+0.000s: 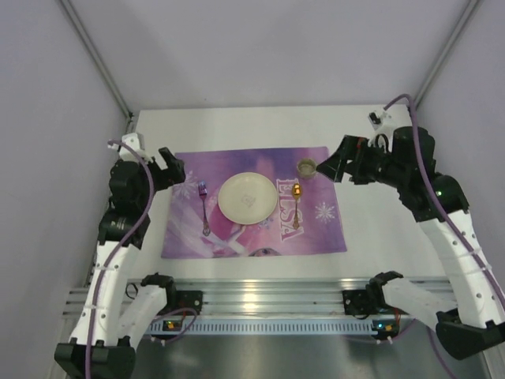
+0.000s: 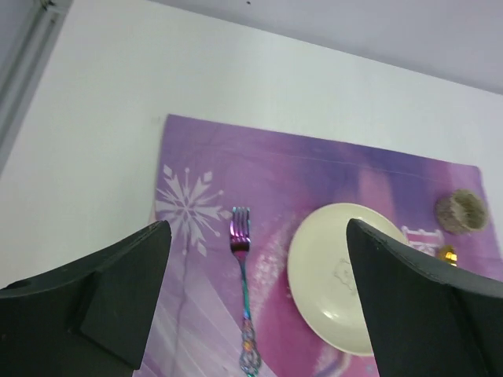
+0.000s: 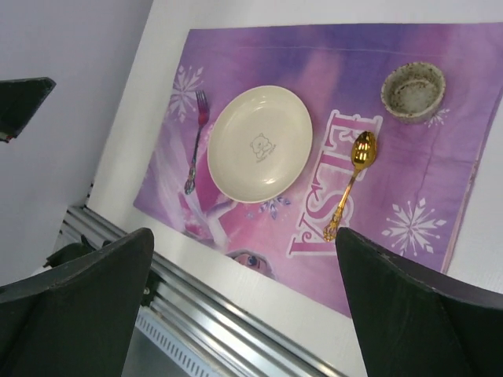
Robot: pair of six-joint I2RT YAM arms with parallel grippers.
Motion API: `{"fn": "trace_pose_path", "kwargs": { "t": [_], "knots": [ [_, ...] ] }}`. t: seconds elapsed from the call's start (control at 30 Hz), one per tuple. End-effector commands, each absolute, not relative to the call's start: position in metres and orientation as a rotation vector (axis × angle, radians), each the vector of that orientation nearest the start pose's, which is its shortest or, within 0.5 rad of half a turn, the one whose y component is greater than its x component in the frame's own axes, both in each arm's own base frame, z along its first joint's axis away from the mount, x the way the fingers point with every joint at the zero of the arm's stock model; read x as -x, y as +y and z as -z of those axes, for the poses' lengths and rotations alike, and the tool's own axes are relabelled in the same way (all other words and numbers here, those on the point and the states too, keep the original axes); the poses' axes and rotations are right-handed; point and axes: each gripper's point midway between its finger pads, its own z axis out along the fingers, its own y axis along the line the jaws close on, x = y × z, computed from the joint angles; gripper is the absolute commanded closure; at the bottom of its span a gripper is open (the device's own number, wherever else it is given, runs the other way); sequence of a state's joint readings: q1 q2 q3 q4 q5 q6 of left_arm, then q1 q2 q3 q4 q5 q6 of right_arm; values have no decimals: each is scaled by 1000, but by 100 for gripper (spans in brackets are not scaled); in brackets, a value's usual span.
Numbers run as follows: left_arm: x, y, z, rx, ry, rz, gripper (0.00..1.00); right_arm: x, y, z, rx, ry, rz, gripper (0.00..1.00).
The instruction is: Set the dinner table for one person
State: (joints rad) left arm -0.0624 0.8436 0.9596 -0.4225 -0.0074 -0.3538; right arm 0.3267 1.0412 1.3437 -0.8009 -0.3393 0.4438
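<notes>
The white dinner table (image 1: 371, 229) carries a purple ELSA placemat (image 1: 316, 229). On the mat lie a cream plate (image 1: 246, 198), an iridescent fork (image 1: 204, 209) to its left, a gold spoon (image 1: 295, 207) to its right and a small speckled bowl (image 1: 306, 167) at the mat's far right. My left gripper (image 1: 175, 170) hovers open and empty over the mat's far left corner. My right gripper (image 1: 331, 167) hovers open and empty just right of the bowl. The left wrist view shows the fork (image 2: 244, 290) and plate (image 2: 334, 275). The right wrist view shows the plate (image 3: 261, 144), spoon (image 3: 351, 184) and bowl (image 3: 413, 90).
A ribbed aluminium rail (image 1: 268, 296) runs along the table's near edge, also in the right wrist view (image 3: 228, 314). Grey walls enclose the table at left, right and back. Bare white tabletop surrounds the mat on all sides.
</notes>
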Motion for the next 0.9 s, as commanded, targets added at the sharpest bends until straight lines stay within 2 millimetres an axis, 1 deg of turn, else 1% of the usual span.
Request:
{"fn": "trace_pose_path", "kwargs": {
  "t": [0.0,0.03,0.1,0.13,0.17,0.2,0.23,0.27,0.3,0.33,0.37,0.4,0.43,0.47,0.5,0.53,0.57,0.6,0.63,0.67,0.7,0.73,0.77,0.8,0.83,0.87],
  "knots": [
    [-326,-18,-290,167,1684,114,1,-244,152,-347,99,1986,-762,0],
    [-329,-16,-291,155,1651,95,2,-241,150,-348,92,1971,-766,0],
    [-334,-12,-257,151,1711,48,1,-232,148,-352,95,1934,-775,0],
    [-338,-10,-247,154,1711,37,2,-231,145,-353,75,1928,-772,0],
    [-341,-8,-235,170,1729,28,2,-230,144,-349,66,1933,-772,0],
    [-343,-6,-221,184,1749,11,2,-225,144,-351,65,1922,-783,0],
    [-344,-1,-184,203,1826,-21,1,-222,144,-351,63,1921,-794,0],
    [-348,5,-179,231,1808,-43,1,-220,144,-351,60,1919,-801,0],
    [-350,8,-168,244,1819,-46,1,-216,144,-348,58,1918,-807,0],
    [-348,14,-141,267,1864,-56,1,-214,144,-347,59,1920,-817,0],
    [-354,13,-145,279,1818,-30,1,-210,144,-347,64,1918,-823,0],
    [-357,12,-141,278,1805,-21,1,-205,143,-347,65,1914,-827,0],
    [-354,12,-122,273,1830,-23,1,-201,143,-347,67,1915,-833,0],
    [-361,12,-130,274,1770,-12,1,-199,142,-346,69,1915,-832,0],
    [-361,12,-125,272,1766,-14,1,-193,139,-346,73,1912,-825,0],
    [-362,13,-118,268,1772,-21,1,-191,136,-345,64,1914,-811,0],
    [-364,13,-105,256,1803,-37,1,-189,134,-343,56,1918,-802,0],
    [-369,13,-106,249,1784,-36,1,-186,130,-342,53,1917,-787,0],
    [-373,12,-103,237,1789,-34,1,-185,126,-337,35,1935,-763,0],
    [-375,11,-91,226,1818,-36,1,-182,123,-336,28,1942,-751,0],
    [-381,7,-95,206,1791,-14,1,-183,119,-334,8,1947,-725,0],
    [-385,7,-94,195,1784,-19,1,-181,116,-330,-6,1965,-712,0],
    [-389,8,-86,210,1814,-18,1,-179,114,-331,-12,1963,-701,0],
    [-392,7,-84,191,1829,-24,1,-179,112,-331,-19,1967,-693,0],
    [-400,7,-87,179,1832,-35,1,-178,110,-331,-27,1972,-684,0],
    [-403,9,-82,178,1856,-45,1,-177,109,-331,-28,1978,-679,0]
  ]
}}
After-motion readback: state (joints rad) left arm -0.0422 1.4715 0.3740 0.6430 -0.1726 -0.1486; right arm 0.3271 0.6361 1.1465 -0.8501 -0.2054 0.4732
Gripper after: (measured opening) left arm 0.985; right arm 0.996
